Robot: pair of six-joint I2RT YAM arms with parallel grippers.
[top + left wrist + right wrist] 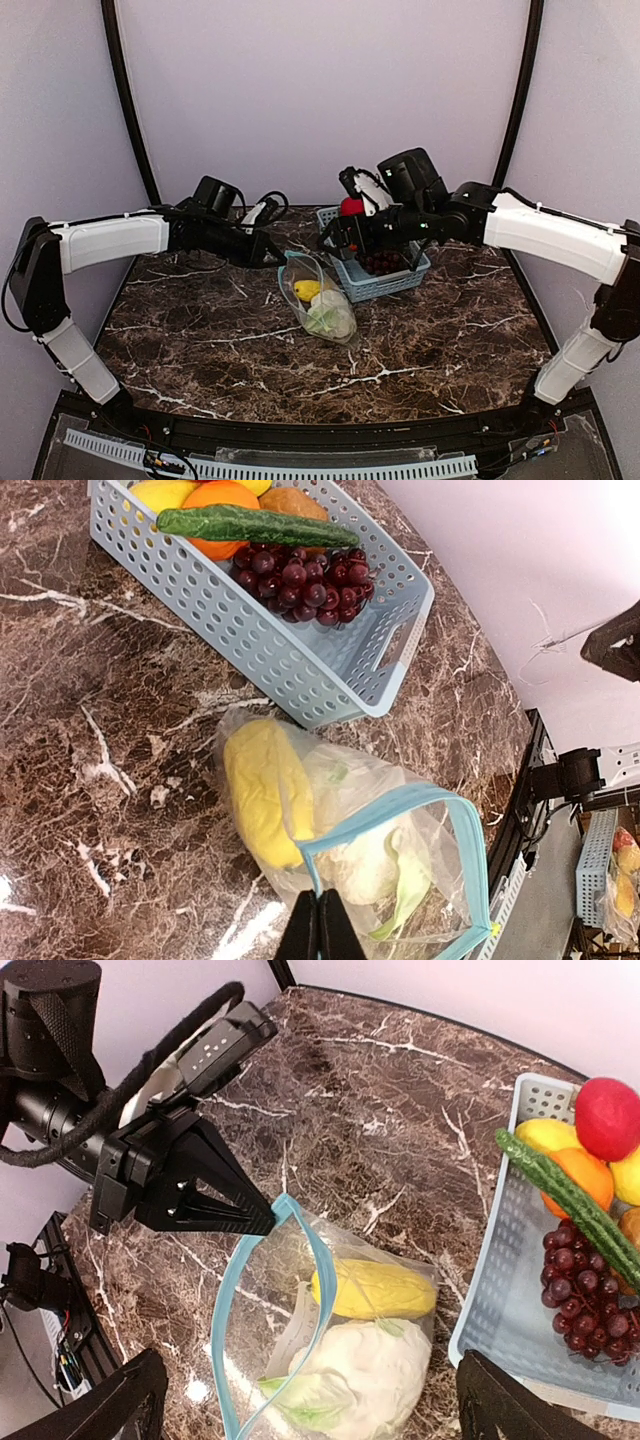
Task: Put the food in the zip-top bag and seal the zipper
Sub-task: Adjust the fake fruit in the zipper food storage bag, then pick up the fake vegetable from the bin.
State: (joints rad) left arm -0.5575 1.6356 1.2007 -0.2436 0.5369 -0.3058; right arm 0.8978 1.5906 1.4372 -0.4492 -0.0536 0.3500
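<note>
The zip-top bag (322,303) lies on the marble table beside the basket, its mouth gaping. Inside it are the food pieces: a yellow corn cob (375,1288), a white cauliflower (375,1365) and a light-green piece (312,1402). My left gripper (320,922) is shut on the light-blue zipper (400,815) at a corner of the mouth and lifts that edge; it shows in the right wrist view as a black wedge (215,1210). My right gripper (310,1410) hangs open above the bag, its fingers (110,1400) wide apart and holding nothing.
A light-blue lattice basket (290,655) stands right of the bag with dark grapes (300,580), a green cucumber (255,525), an orange and a red ball fruit (607,1115). The right arm (540,230) reaches over the basket.
</note>
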